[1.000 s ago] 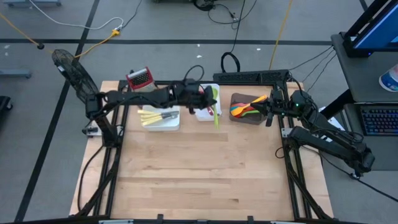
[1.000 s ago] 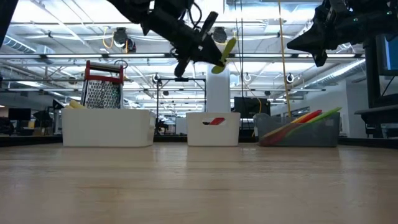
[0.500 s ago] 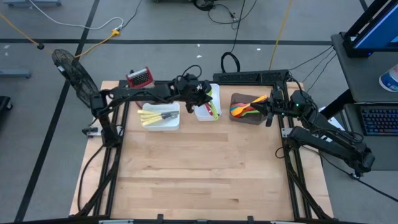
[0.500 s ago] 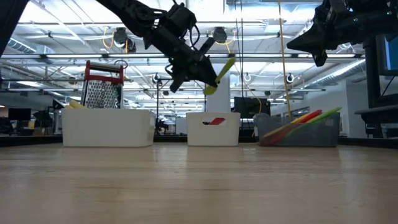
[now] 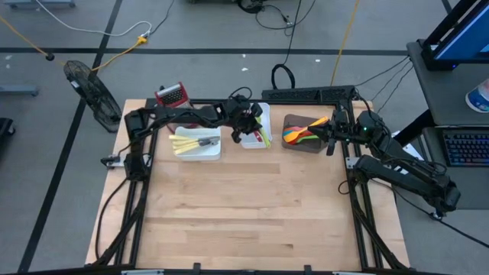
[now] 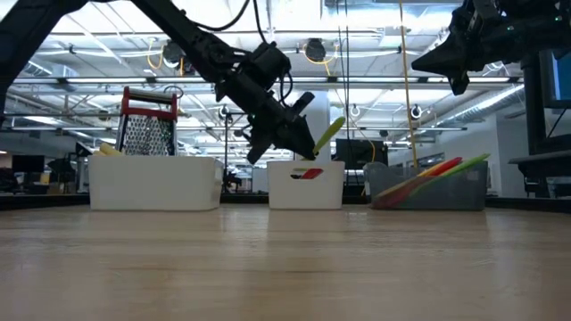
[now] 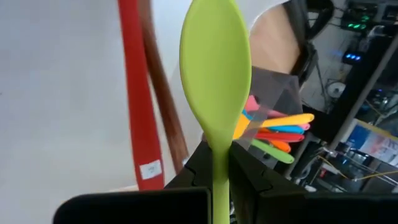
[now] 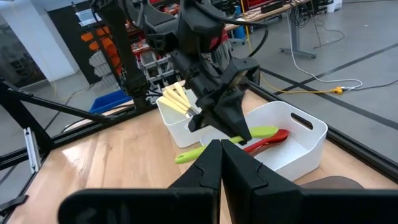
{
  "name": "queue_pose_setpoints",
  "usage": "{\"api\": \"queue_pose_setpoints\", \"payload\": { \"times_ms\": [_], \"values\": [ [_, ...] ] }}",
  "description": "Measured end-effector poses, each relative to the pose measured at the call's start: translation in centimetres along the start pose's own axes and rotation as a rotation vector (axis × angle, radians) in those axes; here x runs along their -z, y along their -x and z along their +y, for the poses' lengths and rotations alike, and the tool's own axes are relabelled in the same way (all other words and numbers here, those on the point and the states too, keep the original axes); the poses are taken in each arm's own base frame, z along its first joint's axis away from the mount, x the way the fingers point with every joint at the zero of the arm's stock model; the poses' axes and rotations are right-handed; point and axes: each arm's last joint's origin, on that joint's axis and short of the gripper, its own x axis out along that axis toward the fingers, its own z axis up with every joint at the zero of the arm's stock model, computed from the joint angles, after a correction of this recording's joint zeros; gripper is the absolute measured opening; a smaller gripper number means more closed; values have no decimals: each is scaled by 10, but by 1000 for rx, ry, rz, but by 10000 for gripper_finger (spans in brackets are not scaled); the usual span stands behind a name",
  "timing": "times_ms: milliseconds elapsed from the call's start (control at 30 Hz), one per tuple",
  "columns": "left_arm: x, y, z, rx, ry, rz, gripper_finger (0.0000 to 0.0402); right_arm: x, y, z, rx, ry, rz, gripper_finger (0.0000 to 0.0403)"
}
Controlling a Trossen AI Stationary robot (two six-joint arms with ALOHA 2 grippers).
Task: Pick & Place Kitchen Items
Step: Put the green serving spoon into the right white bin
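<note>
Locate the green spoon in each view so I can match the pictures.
High view: green spoon in the left gripper, over the middle white tray.
Low view: spoon tilted above that tray.
Left wrist view: spoon centre, between the fingers.
Right wrist view: spoon across the tray.
Shared landmark: the middle white tray.

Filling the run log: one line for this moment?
left gripper: shut on green spoon above middle white bin | right gripper: shut, by brown tray

The wood table stands on a gray floor with black lines. Lights shine above.
</note>
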Motion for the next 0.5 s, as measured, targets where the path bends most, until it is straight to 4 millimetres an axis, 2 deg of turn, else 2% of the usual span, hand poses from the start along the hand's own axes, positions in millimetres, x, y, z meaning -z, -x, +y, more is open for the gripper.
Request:
{"api": "queue_pose_setpoints", "payload": {
  "times_ms": [500],
  "values": [
    [-15,-2,0,14,44,-60,14,0,0,0,0,-1,1,0]
  ]
}}
